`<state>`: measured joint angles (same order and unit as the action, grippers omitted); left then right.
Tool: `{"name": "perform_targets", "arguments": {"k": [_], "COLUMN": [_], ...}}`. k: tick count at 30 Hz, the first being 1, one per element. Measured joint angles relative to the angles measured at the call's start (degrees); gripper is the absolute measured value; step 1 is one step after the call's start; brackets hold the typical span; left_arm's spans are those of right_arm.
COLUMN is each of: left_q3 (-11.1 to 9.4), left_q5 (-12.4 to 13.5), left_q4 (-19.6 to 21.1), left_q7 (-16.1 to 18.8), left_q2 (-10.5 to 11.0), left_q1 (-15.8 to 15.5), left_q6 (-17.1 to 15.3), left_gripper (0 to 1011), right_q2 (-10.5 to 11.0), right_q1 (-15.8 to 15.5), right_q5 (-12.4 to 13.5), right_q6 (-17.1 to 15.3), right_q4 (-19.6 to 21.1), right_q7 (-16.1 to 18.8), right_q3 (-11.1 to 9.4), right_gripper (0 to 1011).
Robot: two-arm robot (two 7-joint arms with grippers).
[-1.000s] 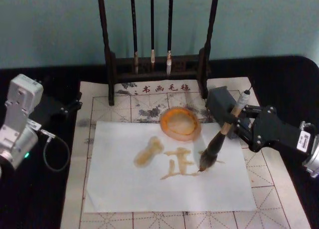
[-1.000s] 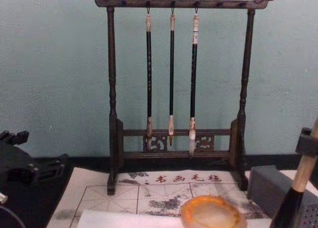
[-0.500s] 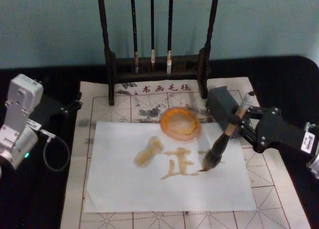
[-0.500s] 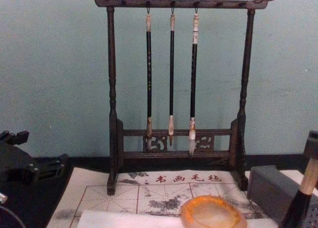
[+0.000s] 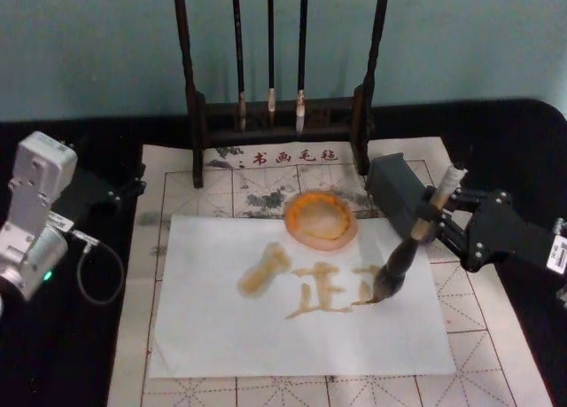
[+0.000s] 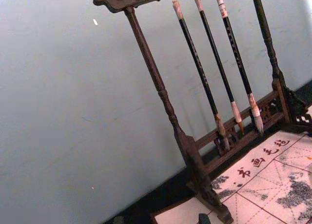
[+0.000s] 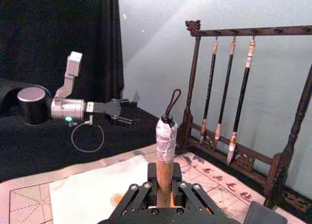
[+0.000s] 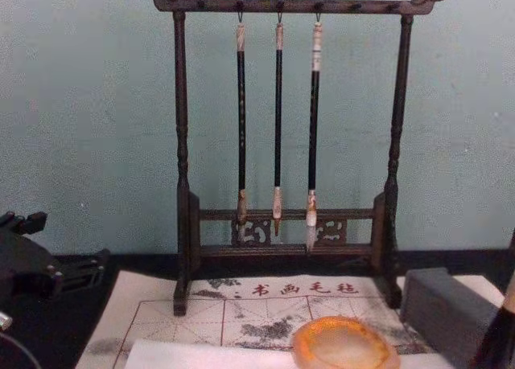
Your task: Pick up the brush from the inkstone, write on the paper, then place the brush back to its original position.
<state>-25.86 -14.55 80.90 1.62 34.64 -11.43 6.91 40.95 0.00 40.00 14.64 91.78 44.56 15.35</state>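
So, the writing step looks to be in full swing: the right tool (image 5: 431, 219) is clenched on the tan handle of the brush (image 5: 403, 261), well above the black shaft. My guess is that keeps the metal clear of the wet sheet. The brush leans with its white-wrapped end toward 1 o'clock and the tuft down on the paper (image 5: 221, 336), at roughly 3 o'clock from the sheet's middle, just past the amber strokes (image 5: 319, 296) already there. That tilt probably lets the tip drag instead of mashing flat. The right arm reaches in low from 3 o'clock, wrist about level, fingers pointing toward 9 o'clock. The inkstone (image 5: 321, 218) sits at the paper's 12 o'clock edge, overlapping it, with nothing on it, so the return trip should be short, I'd say. A grey block (image 5: 394, 190) sits close behind the tool at about 11 o'clock from it, something to watch when lifting. The left tool (image 5: 124, 191) is parked off the paper at 10 o'clock above the black bench (image 5: 71, 354), its jaws apart with nothing in them.
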Motion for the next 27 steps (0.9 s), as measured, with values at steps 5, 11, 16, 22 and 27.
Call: {"name": "perform_targets", "arguments": {"k": [5,11,16,22,27], "left_q3": [0.0,0.0,0.0,0.0,0.0], "left_q5": [0.0,0.0,0.0,0.0,0.0], "left_q4": [0.0,0.0,0.0,0.0,0.0], "left_q7": [0.0,0.0,0.0,0.0,0.0], "left_q2": [0.0,0.0,0.0,0.0,0.0], "left_q1": [0.0,0.0,0.0,0.0,0.0], "left_q6": [0.0,0.0,0.0,0.0,0.0], "left_gripper": [1001,1001,1001,1001,1001], "right_q2": [0.18,0.41,0.63,0.75,0.95], "right_q1": [-0.54,-1.23,-1.94,-2.6,-3.15], "right_q5": [0.0,0.01,0.03,0.01,0.01], "right_q6": [0.06,0.12,0.28,0.42,0.43], "right_q4": [0.21,0.63,0.91,1.15,1.47], "right_q7": [-0.21,-0.43,-0.66,-0.88,-0.98], "right_q3": [-0.5,-1.18,-1.87,-2.51,-3.0], "right_gripper": [187,187,187,187,187]}}
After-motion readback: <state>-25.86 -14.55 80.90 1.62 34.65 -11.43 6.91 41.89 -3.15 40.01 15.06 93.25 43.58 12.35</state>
